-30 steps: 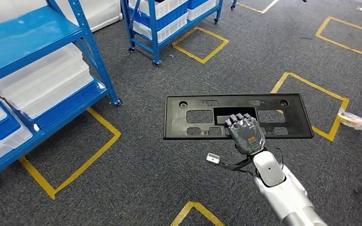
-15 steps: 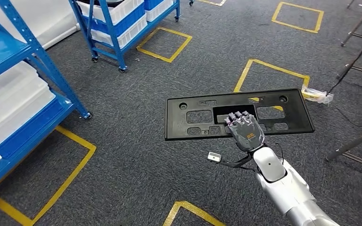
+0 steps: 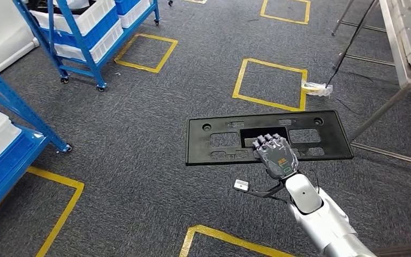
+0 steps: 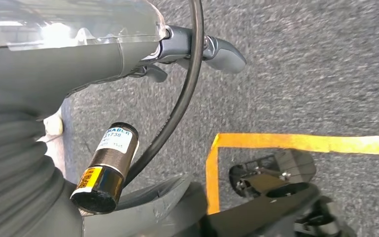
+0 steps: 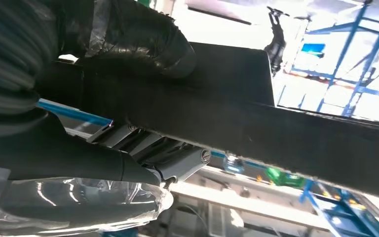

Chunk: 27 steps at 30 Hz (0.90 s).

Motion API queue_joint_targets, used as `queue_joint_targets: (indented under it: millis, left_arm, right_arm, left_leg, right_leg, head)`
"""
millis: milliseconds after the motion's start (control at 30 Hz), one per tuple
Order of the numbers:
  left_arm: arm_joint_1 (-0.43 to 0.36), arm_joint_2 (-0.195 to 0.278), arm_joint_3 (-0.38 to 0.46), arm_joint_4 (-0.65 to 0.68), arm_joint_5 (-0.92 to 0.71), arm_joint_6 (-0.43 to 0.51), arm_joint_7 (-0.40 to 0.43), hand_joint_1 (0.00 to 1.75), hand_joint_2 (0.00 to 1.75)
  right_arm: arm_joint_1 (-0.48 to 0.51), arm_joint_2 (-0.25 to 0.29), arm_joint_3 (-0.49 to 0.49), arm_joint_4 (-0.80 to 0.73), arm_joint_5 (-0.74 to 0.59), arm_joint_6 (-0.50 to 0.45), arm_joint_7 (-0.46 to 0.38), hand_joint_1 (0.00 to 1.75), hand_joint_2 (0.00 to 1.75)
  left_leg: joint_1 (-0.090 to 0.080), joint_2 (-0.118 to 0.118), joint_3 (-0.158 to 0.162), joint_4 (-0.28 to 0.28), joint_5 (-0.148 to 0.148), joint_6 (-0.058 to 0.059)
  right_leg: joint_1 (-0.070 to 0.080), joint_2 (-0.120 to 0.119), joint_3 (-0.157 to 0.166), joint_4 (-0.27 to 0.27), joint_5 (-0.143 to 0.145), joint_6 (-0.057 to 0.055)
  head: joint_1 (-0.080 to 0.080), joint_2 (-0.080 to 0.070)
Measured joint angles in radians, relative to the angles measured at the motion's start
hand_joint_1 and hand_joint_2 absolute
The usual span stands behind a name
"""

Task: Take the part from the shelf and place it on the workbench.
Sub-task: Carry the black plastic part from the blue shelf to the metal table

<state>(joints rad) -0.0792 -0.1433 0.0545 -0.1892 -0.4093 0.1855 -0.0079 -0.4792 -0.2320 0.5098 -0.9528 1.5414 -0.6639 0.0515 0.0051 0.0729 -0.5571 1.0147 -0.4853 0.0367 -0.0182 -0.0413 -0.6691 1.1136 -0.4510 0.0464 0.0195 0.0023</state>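
Black plastic part (image 3: 267,137), a long flat panel with cutouts, is off the shelf and held level in front of the robot, over grey carpet. Right hand (image 3: 276,155) grips it at the near long edge, about mid-length, fingers hooked into the central cutout; the right wrist view shows the thumb on one face and fingers under the other. A mid-span grip probably balances the panel so it doesn't droop at either end. Left hand (image 4: 197,52) hangs well above the floor, holding nothing; whether its fingers are spread or curled, can't tell. Blue shelf (image 3: 2,126) sits at far left, metal workbench (image 3: 406,48) at upper right, well apart from the part. Judgement: carry phase, placement not yet done.
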Motion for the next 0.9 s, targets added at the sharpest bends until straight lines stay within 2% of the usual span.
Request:
queue_joint_targets:
  millis: [33,67,100,167,200,233,300,333,367,433,533,600,667,700,733,767,800,833,867,900]
  left_arm:
    - [-0.002,0.001,0.003,0.000,-0.002,-0.004,-0.002,0.00,1.75]
    - [-0.005,0.001,0.004,0.000,-0.006,-0.009,-0.003,0.00,1.75]
    - [-0.009,0.000,0.005,0.000,-0.012,-0.015,-0.004,0.00,1.75]
    - [-0.016,-0.006,0.005,-0.001,-0.022,-0.021,-0.003,0.00,1.75]
    - [-0.020,-0.010,0.005,-0.002,-0.027,-0.023,-0.002,0.00,1.75]
    - [-0.023,-0.014,0.005,-0.004,-0.032,-0.026,-0.002,0.00,1.75]
    - [-0.026,-0.018,0.004,-0.004,-0.041,-0.029,0.002,0.00,1.75]
    - [-0.026,-0.019,0.004,-0.004,-0.044,-0.029,0.004,0.00,1.75]
    - [-0.025,-0.019,0.004,-0.004,-0.046,-0.029,0.006,0.00,1.75]
    - [-0.023,-0.018,0.004,-0.004,-0.048,-0.028,0.008,0.00,1.75]
    - [-0.023,-0.017,0.004,-0.004,-0.048,-0.026,0.008,0.00,1.75]
    - [-0.022,-0.007,0.006,-0.004,-0.040,-0.019,0.008,0.00,1.75]
    - [-0.022,0.004,0.010,-0.004,-0.031,-0.012,0.008,0.00,1.75]
    - [-0.021,0.006,0.012,-0.004,-0.030,-0.012,0.008,0.00,1.75]
    - [-0.020,0.007,0.013,-0.004,-0.029,-0.011,0.008,0.00,1.75]
    - [-0.019,0.008,0.013,-0.004,-0.029,-0.011,0.008,0.00,1.75]
    - [-0.016,0.008,0.013,-0.004,-0.028,-0.010,0.008,0.00,1.75]
    - [-0.012,0.008,0.013,-0.004,-0.028,-0.010,0.007,0.00,1.75]
    - [-0.008,0.008,0.014,-0.004,-0.027,-0.010,0.008,0.00,1.75]
    - [-0.005,0.009,0.014,-0.004,-0.027,-0.010,0.009,0.00,1.75]
  right_arm:
    - [-0.002,-0.003,-0.001,-0.002,-0.012,-0.001,-0.006,1.73,1.75]
    - [-0.003,-0.006,-0.002,-0.006,-0.023,-0.002,-0.012,1.73,1.75]
    - [-0.004,-0.011,-0.003,-0.010,-0.033,-0.002,-0.017,1.73,1.75]
    - [-0.003,-0.023,-0.005,-0.023,-0.046,-0.003,-0.024,1.73,1.75]
    - [-0.003,-0.027,-0.007,-0.033,-0.051,-0.004,-0.026,1.73,1.75]
    - [-0.005,-0.031,-0.010,-0.044,-0.054,-0.004,-0.027,1.73,1.75]
    - [-0.013,-0.034,-0.015,-0.065,-0.059,-0.003,-0.027,1.73,1.75]
    - [-0.015,-0.035,-0.017,-0.074,-0.060,-0.002,-0.028,1.73,1.75]
    - [-0.016,-0.035,-0.019,-0.083,-0.061,-0.001,-0.028,1.73,1.75]
    - [-0.016,-0.036,-0.021,-0.094,-0.061,-0.001,-0.028,1.73,1.75]
    - [-0.016,-0.037,-0.023,-0.099,-0.061,-0.001,-0.029,1.73,1.75]
    - [-0.018,-0.043,-0.031,-0.119,-0.059,-0.001,-0.028,1.73,1.75]
    - [-0.016,-0.054,-0.040,-0.141,-0.055,-0.001,-0.027,1.73,1.75]
    - [-0.011,-0.061,-0.043,-0.146,-0.053,-0.001,-0.027,1.73,1.75]
    - [-0.005,-0.069,-0.046,-0.150,-0.052,-0.001,-0.028,1.73,1.75]
    - [-0.002,-0.077,-0.049,-0.154,-0.051,-0.001,-0.029,1.73,1.75]
    - [-0.001,-0.083,-0.052,-0.158,-0.051,-0.001,-0.029,1.73,1.75]
    - [0.000,-0.086,-0.055,-0.161,-0.051,-0.001,-0.029,1.73,1.75]
    - [0.000,-0.088,-0.056,-0.164,-0.051,-0.001,-0.029,1.73,1.75]
    - [0.002,-0.088,-0.056,-0.166,-0.051,-0.001,-0.030,1.73,1.75]
  left_leg:
    - [-0.002,0.010,0.002,0.002,-0.004,-0.005]
    - [-0.005,0.019,0.003,0.003,-0.007,-0.010]
    - [-0.006,0.028,0.006,0.002,-0.010,-0.015]
    - [-0.006,0.040,0.012,0.002,-0.016,-0.024]
    - [-0.004,0.026,0.010,0.013,-0.028,-0.028]
    - [-0.002,0.002,-0.001,0.044,-0.050,-0.032]
    - [0.002,-0.050,-0.055,0.164,-0.113,-0.035]
    - [0.003,-0.061,-0.088,0.233,-0.139,-0.036]
    - [0.003,-0.064,-0.114,0.281,-0.151,-0.037]
    - [0.003,-0.066,-0.135,0.313,-0.145,-0.037]
    - [0.004,-0.067,-0.126,0.287,-0.121,-0.037]
    - [0.011,-0.114,-0.070,0.150,-0.057,-0.033]
    - [0.012,-0.151,-0.023,0.034,-0.007,-0.026]
    - [0.011,-0.140,-0.023,0.031,-0.003,-0.018]
    - [0.010,-0.129,-0.021,0.026,0.002,-0.010]
    - [0.010,-0.116,-0.019,0.019,0.006,-0.002]
    - [0.010,-0.102,-0.018,0.013,0.010,0.005]
    - [0.007,-0.088,-0.017,0.011,0.011,0.008]
    - [0.004,-0.073,-0.017,0.010,0.010,0.011]
    - [0.002,-0.057,-0.018,0.010,0.010,0.012]
  right_leg:
    - [0.005,-0.016,0.026,-0.050,0.014,-0.007]
    - [0.011,-0.025,0.039,-0.076,0.018,-0.015]
    - [0.015,-0.022,0.039,-0.081,0.016,-0.022]
    - [0.012,0.001,0.041,-0.088,0.020,-0.033]
    - [0.009,0.012,0.045,-0.093,0.022,-0.039]
    - [0.005,0.023,0.048,-0.097,0.024,-0.045]
    - [0.003,0.046,0.051,-0.100,0.026,-0.055]
    - [0.004,0.060,0.050,-0.100,0.026,-0.056]
    - [0.005,0.075,0.050,-0.099,0.025,-0.057]
    - [0.005,0.097,0.050,-0.096,0.025,-0.057]
    - [0.005,0.109,0.050,-0.093,0.024,-0.056]
    - [0.004,0.143,0.041,-0.079,0.020,-0.044]
    - [-0.002,0.182,0.028,-0.071,0.021,-0.024]
    - [-0.005,0.192,0.025,-0.074,0.025,-0.017]
    - [-0.007,0.188,0.022,-0.073,0.024,-0.012]
    - [-0.005,0.164,0.013,-0.057,0.012,-0.008]
    - [-0.002,0.131,-0.005,-0.020,-0.010,-0.005]
    - [0.001,0.091,-0.032,0.039,-0.040,-0.003]
    - [0.002,0.063,-0.065,0.107,-0.071,-0.001]
    - [0.002,0.051,-0.093,0.166,-0.092,0.000]
  head:
    - [0.000,0.000]
    - [0.000,0.000]
    - [0.000,0.000]
    - [-0.001,0.000]
    - [-0.001,0.000]
    - [-0.001,0.000]
    - [-0.001,0.000]
    - [-0.001,0.000]
    - [-0.001,0.000]
    - [-0.001,0.000]
    - [-0.001,0.000]
    - [-0.001,0.000]
    - [-0.001,0.000]
    - [-0.001,0.000]
    - [-0.001,0.000]
    - [0.000,0.000]
    - [0.000,0.000]
    - [0.001,0.000]
    - [0.001,0.000]
    - [0.000,0.000]
